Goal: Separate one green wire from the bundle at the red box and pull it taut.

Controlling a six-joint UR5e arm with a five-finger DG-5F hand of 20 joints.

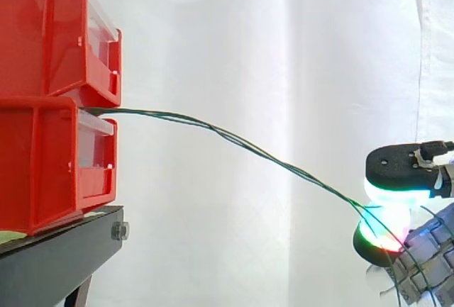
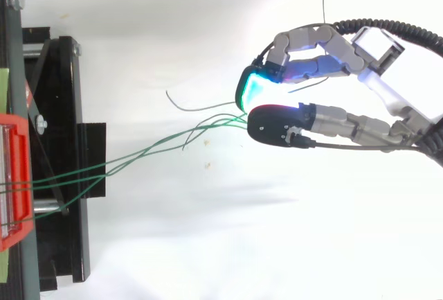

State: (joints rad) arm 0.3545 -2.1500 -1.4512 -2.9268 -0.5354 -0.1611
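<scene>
A bundle of thin green wires [image 1: 234, 138] comes out between the two stacked red bins [image 1: 42, 73] and arcs down to the right. From above the green wires [image 2: 138, 156] spread slightly as they run from the red bin [image 2: 14, 175] and meet at my hand [image 2: 332, 123]. My hand [image 1: 404, 165] pinches them between a pad glowing cyan-green [image 2: 252, 86] and a black-backed fingertip [image 2: 277, 123]. More than one wire reaches the pinch. Two loose wire ends stick out just left of the fingertips. The wires are curved, not straight.
The bins sit on a black stand [image 1: 57, 250] at the left, seen from above as a black frame [image 2: 55, 106]. A white curtain hangs behind, and white floor lies under the wires between stand and hand.
</scene>
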